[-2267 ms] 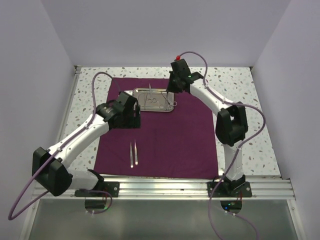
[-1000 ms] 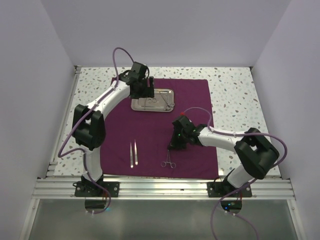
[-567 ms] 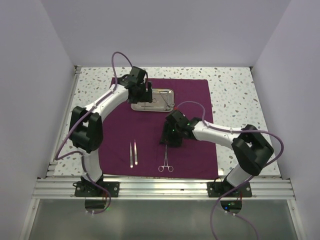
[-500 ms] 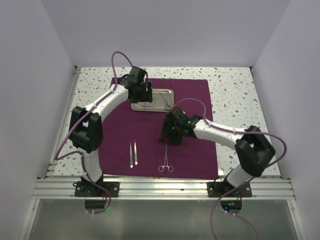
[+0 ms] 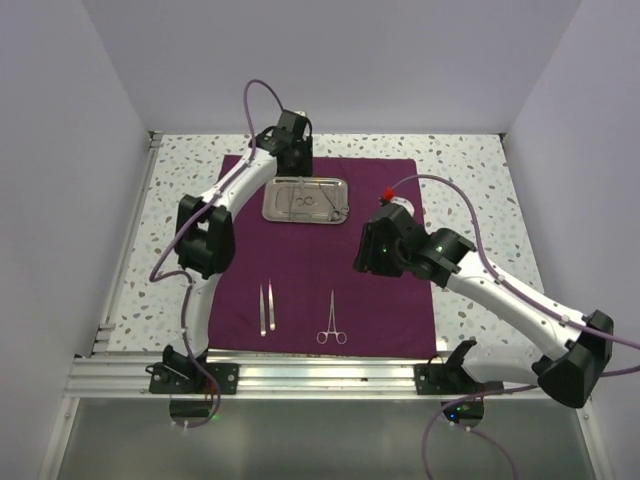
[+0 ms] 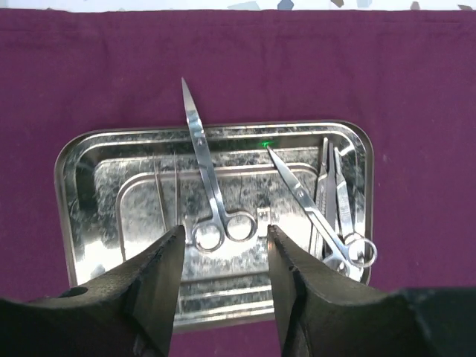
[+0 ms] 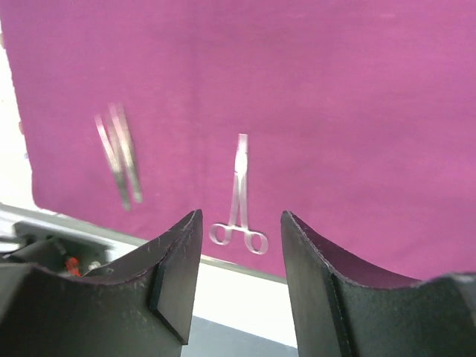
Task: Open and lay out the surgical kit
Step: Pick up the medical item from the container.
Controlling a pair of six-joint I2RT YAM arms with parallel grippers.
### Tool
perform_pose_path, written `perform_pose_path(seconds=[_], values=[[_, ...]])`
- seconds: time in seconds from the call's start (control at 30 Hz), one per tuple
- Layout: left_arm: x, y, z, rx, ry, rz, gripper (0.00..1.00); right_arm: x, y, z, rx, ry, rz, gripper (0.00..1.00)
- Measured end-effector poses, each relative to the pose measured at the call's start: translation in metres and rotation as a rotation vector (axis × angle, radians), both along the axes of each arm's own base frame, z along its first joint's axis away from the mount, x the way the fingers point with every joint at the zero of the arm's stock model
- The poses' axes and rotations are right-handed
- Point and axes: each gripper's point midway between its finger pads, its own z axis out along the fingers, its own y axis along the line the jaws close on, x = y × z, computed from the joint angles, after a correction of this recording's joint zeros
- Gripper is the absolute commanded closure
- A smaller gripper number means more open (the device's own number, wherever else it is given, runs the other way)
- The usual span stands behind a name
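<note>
The surgical kit's maroon cloth [image 5: 380, 300] lies spread flat on the table. A steel tray [image 5: 274, 208] sits at its far middle. In the left wrist view the tray [image 6: 97, 223] holds scissors [image 6: 210, 190], a second ringed instrument [image 6: 316, 219] and a slim tool at its right side. My left gripper [image 6: 225, 245] hovers open above the tray's far side, holding nothing. Tweezers [image 5: 266, 307] and forceps [image 5: 332, 320] lie side by side on the cloth's near part. My right gripper [image 5: 368, 252] hangs open above mid-cloth. Its view shows the forceps [image 7: 239, 201] and tweezers [image 7: 119, 152] below.
Speckled tabletop [image 5: 470, 190] frames the cloth on three sides. An aluminium rail [image 5: 320, 375] carrying both arm bases runs along the near edge. White walls close in on the left, back and right.
My right gripper has opened, left the forceps on the cloth beside the tweezers, and risen back to the right. My left gripper has shifted slightly over the tray and narrowed its jaws.
</note>
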Motion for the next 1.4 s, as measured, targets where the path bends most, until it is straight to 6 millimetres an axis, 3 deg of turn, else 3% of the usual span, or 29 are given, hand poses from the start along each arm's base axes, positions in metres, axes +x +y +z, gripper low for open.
perform_pose_path(seconds=[0.23,0.53,0.7,1.2,1.4], values=[[0.03,-0.004,-0.048,0.045,0.023,0.011,0.5,-0.017,-0.047,0.012,-0.091,-0.032,-0.071,0.51],[0.037,0.002,-0.082,0.076,0.051,0.029,0.51,-0.032,-0.079,0.011,-0.173,-0.015,-0.128,0.51],[0.04,0.001,-0.09,0.076,0.05,0.03,0.54,-0.036,-0.084,0.008,-0.198,0.002,-0.131,0.52],[0.052,-0.001,-0.096,0.07,0.02,0.036,0.92,-0.035,-0.083,0.0,-0.232,0.028,-0.122,0.55],[0.051,-0.001,-0.096,0.068,0.02,0.038,1.0,-0.035,-0.082,0.0,-0.228,0.03,-0.118,0.56]])
